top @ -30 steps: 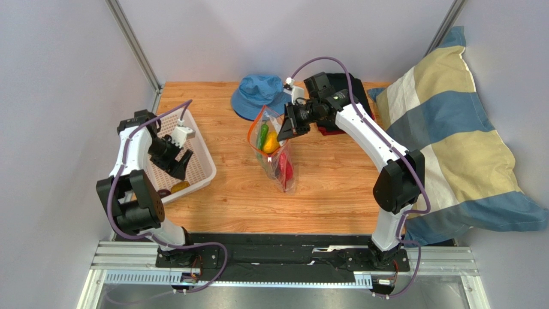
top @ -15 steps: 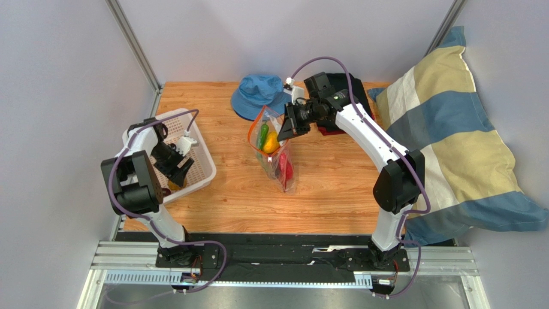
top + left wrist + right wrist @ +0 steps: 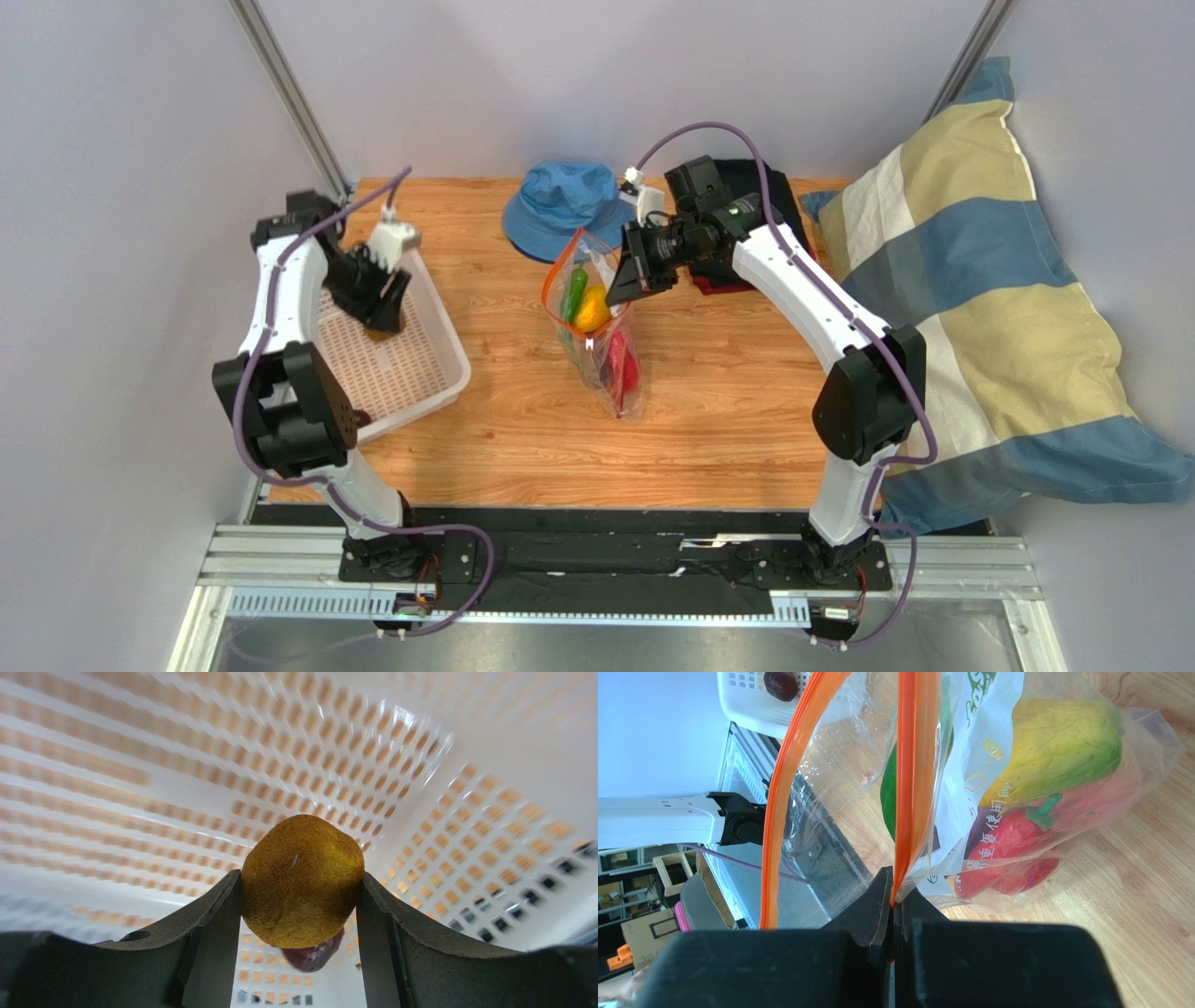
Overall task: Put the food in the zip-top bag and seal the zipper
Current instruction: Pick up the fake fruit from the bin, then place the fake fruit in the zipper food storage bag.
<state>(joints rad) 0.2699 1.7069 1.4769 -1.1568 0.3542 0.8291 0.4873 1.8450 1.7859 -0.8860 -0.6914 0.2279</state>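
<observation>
Left gripper point(image 3: 376, 289) clamps a round yellow-brown toy fruit point(image 3: 302, 880) between its fingers, over the far end of the white mesh basket point(image 3: 421, 367) along the table's left edge. A dark purple piece point(image 3: 312, 957) lies in the basket beneath it. Right gripper point(image 3: 892, 896) is pinched tight on the orange zipper point(image 3: 906, 777) of the zip-top bag point(image 3: 613, 357), which stands mid-table toward the far edge with its mouth gaping. Inside are a yellow piece point(image 3: 1057, 745), a red chili point(image 3: 1011, 836) and a green chili point(image 3: 572, 294). A blue hat point(image 3: 568, 207) lies at the far edge.
</observation>
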